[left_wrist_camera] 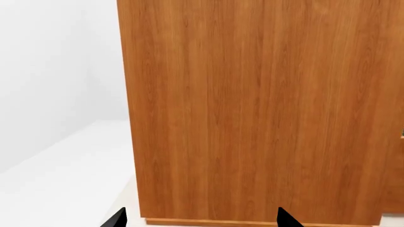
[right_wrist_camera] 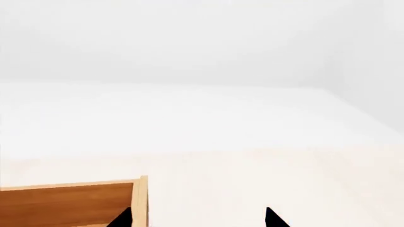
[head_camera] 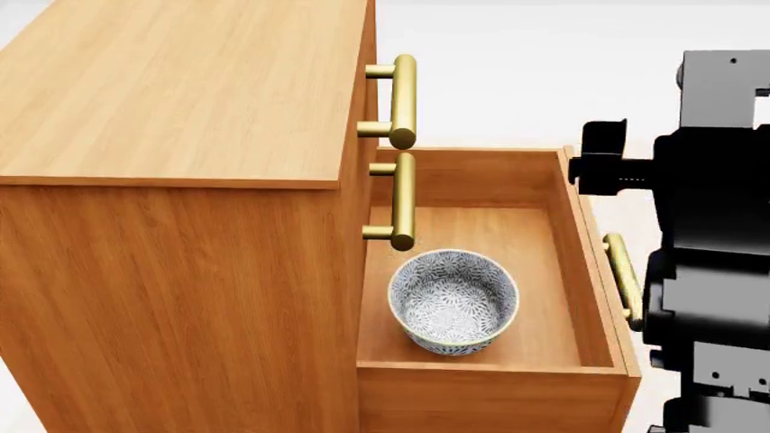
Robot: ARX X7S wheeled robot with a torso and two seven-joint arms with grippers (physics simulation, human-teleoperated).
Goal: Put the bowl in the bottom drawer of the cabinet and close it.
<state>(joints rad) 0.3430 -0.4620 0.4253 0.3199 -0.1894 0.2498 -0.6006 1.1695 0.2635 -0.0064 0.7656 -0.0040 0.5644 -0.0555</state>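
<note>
Sitting upright inside the pulled-out bottom drawer (head_camera: 565, 271), the bowl (head_camera: 453, 300) rests on the drawer floor toward its near left corner, close to the near wall and just beside the cabinet (head_camera: 180, 180). Its lace pattern shows inside and out, and nothing touches it.

The drawer stands fully out to the right of the cabinet in the head view, its brass handle (head_camera: 622, 275) on the right-hand front panel. The two drawers above it are shut, their handles (head_camera: 402, 99) stacked one over the other at the cabinet's right edge, the lower one overhanging the far left part of the open drawer.

The right arm (head_camera: 710, 225) rises as a dark mass at the right of the head view, just beyond the drawer front and next to its handle; whether it touches the handle cannot be told.

In the right wrist view the right gripper (right_wrist_camera: 198, 218) shows only two black fingertips (right_wrist_camera: 275, 218) spread apart with nothing between them, over a corner of the drawer (right_wrist_camera: 75, 201) and pale floor (right_wrist_camera: 252, 142).

In the left wrist view the left gripper (left_wrist_camera: 200, 219) likewise shows two tips held apart and empty, facing the cabinet's plain side panel (left_wrist_camera: 252, 109) close up.
</note>
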